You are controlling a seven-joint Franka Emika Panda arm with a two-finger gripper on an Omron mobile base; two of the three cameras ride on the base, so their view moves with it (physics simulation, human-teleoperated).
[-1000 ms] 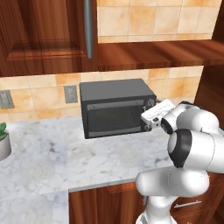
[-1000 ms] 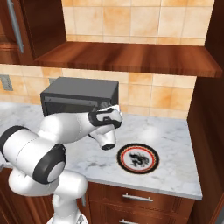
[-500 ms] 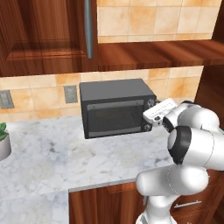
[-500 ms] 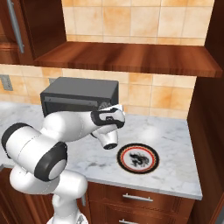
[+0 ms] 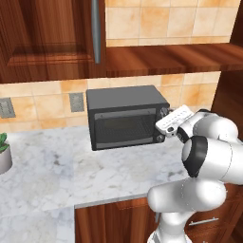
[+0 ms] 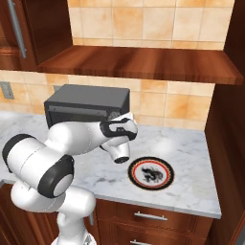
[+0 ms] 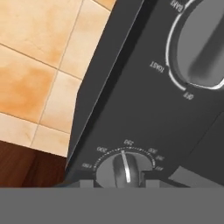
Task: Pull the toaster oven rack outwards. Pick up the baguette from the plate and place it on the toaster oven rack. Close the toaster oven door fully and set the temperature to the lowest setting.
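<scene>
**Temperature knob sits between the fingertips, ready to be turned**

Toaster oven (image 5: 126, 117) stands at the back of the counter (image 5: 61, 175) against the tiled wall, door (image 5: 124, 128) shut, in the left base view. The gripper (image 5: 164, 127) is pressed up to the oven's right front edge, where the column of knobs runs; the fingers themselves cannot be made out there.

From the right base view, the hand reaches the same right front corner of the oven, and the plate (image 6: 151, 173) lies bare on the counter toward the front edge, well apart from it.

Looking along the hand, the temperature knob (image 7: 123, 169) lies dead ahead and low, its pointer ridge nearly upright. Two dark fingertips (image 7: 88, 181) flank it on either side; whether they actually pinch it cannot be told. A larger knob (image 7: 205, 48) sits further along the panel.
</scene>
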